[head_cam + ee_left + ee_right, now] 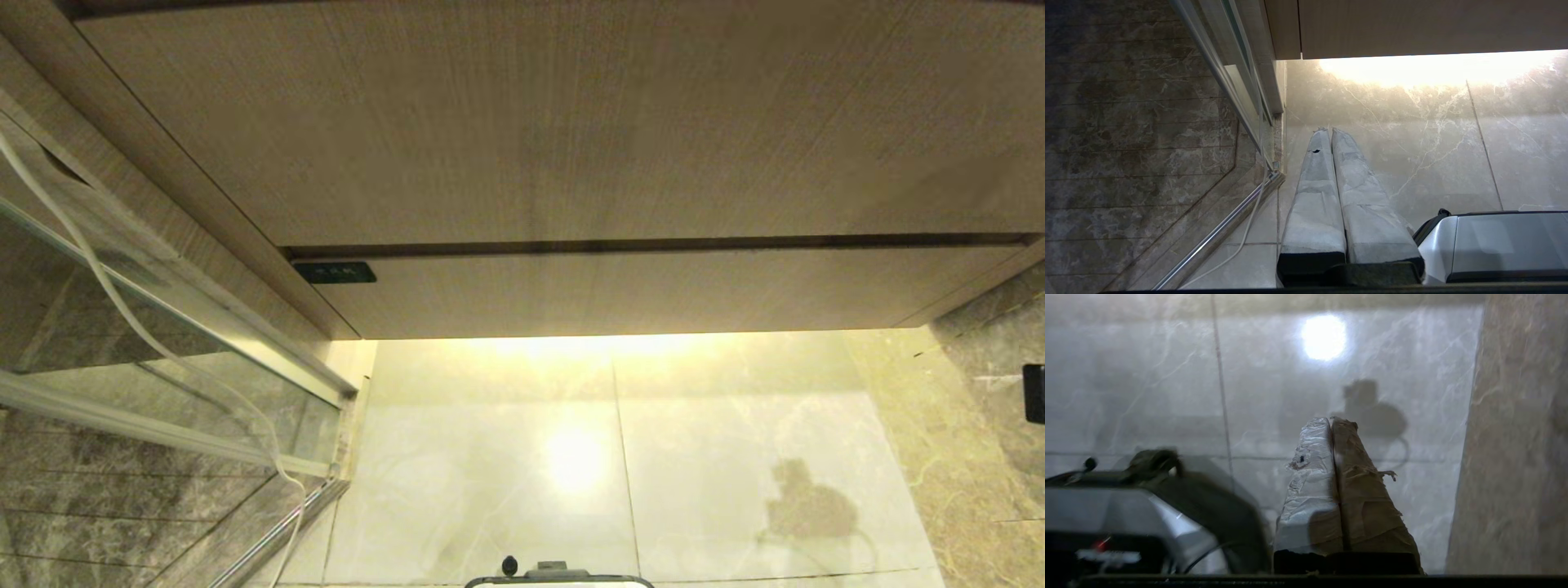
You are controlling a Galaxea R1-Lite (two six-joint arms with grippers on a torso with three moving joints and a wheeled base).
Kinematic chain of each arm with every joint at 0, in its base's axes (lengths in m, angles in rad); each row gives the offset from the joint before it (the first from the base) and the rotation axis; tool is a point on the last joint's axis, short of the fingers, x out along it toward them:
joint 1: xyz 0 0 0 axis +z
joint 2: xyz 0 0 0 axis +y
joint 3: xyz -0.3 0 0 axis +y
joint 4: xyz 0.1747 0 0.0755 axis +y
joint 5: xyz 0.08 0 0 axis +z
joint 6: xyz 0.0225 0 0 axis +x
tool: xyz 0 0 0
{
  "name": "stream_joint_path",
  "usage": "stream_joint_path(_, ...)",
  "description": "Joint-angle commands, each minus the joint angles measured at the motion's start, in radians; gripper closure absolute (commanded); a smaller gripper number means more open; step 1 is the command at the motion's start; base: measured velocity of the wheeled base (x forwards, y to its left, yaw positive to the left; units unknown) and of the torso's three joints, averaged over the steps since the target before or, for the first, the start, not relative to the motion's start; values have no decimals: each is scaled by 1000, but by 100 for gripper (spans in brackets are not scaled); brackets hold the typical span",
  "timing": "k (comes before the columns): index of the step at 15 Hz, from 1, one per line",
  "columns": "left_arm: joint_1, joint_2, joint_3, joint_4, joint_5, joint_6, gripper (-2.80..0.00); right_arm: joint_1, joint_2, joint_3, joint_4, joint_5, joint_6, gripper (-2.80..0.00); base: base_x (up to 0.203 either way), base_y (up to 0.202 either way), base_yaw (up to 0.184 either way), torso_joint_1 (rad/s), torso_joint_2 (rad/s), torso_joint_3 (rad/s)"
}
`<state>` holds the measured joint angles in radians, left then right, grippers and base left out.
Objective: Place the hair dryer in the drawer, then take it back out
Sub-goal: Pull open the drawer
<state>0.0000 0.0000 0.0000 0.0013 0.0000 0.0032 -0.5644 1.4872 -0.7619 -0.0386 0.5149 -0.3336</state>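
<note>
Left gripper (1329,131) at frame centre, taped fingers (1312,196) pressed together above marble floor (1433,134); glass partition (1229,69) upper left.

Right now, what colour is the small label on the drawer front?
Black, at the left end of the beige wood-grain drawer; the label shows best in the head view.

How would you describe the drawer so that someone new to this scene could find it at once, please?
Start at the beige wood-grain cabinet above the lit marble floor. The drawer is its lowest, shallow front, closed, under the taller wood panel. Only it carries a small black label at its left end.
</note>
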Motion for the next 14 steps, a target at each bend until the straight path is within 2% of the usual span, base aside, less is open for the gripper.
stream_joint_path(1,0,0,0,0,0,0,0,46,-410,168,56,-27,29,0,0,0,0,0,0,0)
stream_joint_path(3,0,0,0,0,0,1,0,139,-665,300,92,-87,77,0,0,0,0,0,0,0)
stream_joint_path(6,0,0,1,0,0,0,0,326,-983,471,127,-209,169,0,0,0,0,0,0,0)
stream_joint_path(8,0,0,0,0,0,1,0,411,-1148,567,135,-273,211,0,0,0,0,0,0,0)
stream_joint_path(10,0,0,1,0,0,0,0,526,-1246,670,125,-374,239,0,0,0,0,0,0,0)
stream_joint_path(12,0,0,0,0,0,0,0,564,-1360,693,122,-454,249,0,0,0,0,0,0,0)
stream_joint_path(14,0,0,1,0,0,0,0,564,-1458,703,125,-479,260,0,0,0,0,0,0,0)
